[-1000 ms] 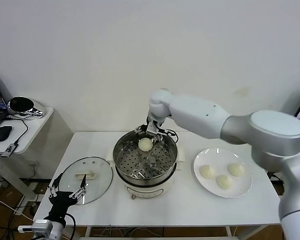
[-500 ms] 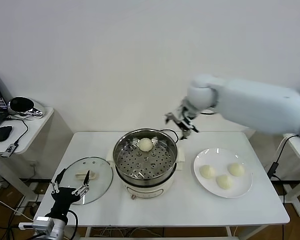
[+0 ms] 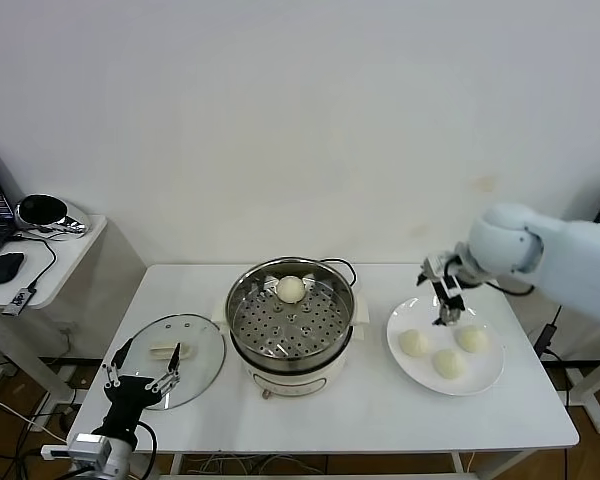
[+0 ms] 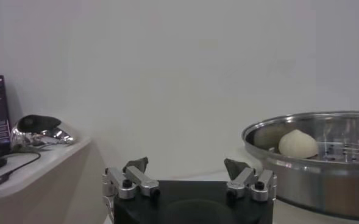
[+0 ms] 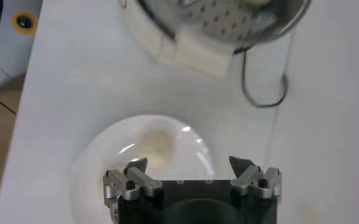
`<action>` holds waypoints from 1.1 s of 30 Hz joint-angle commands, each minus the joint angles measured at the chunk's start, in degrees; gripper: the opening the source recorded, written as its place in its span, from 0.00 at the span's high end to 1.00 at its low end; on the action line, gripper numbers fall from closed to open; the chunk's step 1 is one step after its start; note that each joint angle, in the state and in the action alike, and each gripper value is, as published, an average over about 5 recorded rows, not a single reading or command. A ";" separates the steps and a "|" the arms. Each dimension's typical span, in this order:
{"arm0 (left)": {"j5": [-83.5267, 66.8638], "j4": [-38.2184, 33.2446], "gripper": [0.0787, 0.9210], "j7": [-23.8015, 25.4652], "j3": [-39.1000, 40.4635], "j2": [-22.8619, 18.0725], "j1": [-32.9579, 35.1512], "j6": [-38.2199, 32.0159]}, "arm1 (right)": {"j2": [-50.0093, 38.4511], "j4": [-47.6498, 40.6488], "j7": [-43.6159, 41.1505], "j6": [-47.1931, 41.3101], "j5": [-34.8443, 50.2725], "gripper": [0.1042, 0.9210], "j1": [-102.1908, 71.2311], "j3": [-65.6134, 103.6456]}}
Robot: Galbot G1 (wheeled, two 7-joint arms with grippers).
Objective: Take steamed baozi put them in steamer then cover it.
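the right gripper hung wide open and empty over the plate, where three steamed baozi lay close together, while one sat in the steamer. a low descent could dent a soft bun or nudge its neighbour. the left gripper, also open and empty, waited by the cover.

1 baozi in steamer, 3 on plate

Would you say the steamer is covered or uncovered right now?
Uncovered: the steamer stands open with one baozi on its tray, while the cover lies flat on the table beside it.
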 commanded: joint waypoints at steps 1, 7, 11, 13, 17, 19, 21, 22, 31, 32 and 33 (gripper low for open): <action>0.14 0.10 0.12 -0.06 -0.37 0.13 -0.08 0.22 | -1.45 -6.00 -0.04 2.39 -7.15 0.12 -17.60 11.27; 0.30 0.41 0.12 0.02 -1.24 0.19 0.34 0.13 | 3.32 -12.40 0.98 4.74 -10.08 0.12 -22.65 15.13; 0.36 0.57 0.12 0.04 -1.88 0.27 0.53 0.01 | 6.50 -15.90 1.52 6.13 -10.35 0.12 -25.99 17.62; 0.35 0.64 0.12 0.05 -2.13 0.31 0.58 -0.03 | 8.19 -17.57 1.73 6.39 -10.39 0.12 -27.03 18.67; 0.42 1.01 0.12 0.06 -2.26 0.29 0.63 -0.17 | 11.63 -21.30 1.90 6.89 -10.79 0.12 -27.72 19.78; 0.45 1.10 0.12 0.06 -2.26 0.23 0.67 -0.25 | 13.00 -23.03 1.90 7.15 -11.38 0.12 -27.95 20.11; 0.46 1.18 0.12 0.06 -2.32 0.19 0.68 -0.34 | 14.21 -24.72 1.94 7.41 -12.14 0.12 -28.31 20.44; 0.46 1.25 0.12 0.06 -2.36 0.20 0.66 -0.38 | 14.64 -25.38 1.96 7.47 -12.42 0.12 -28.46 20.59; 0.43 1.99 0.12 0.07 -2.41 0.09 0.59 -0.79 | 16.75 -27.96 1.10 7.01 -14.18 0.14 -28.80 21.34; 0.43 2.00 0.12 0.07 -2.41 0.08 0.62 -0.84 | 16.72 -27.90 0.91 6.95 -14.31 0.15 -28.75 21.33; 0.43 2.00 0.12 0.07 -2.40 0.08 0.65 -0.90 | 16.70 -27.87 0.78 6.91 -14.39 0.16 -28.69 21.32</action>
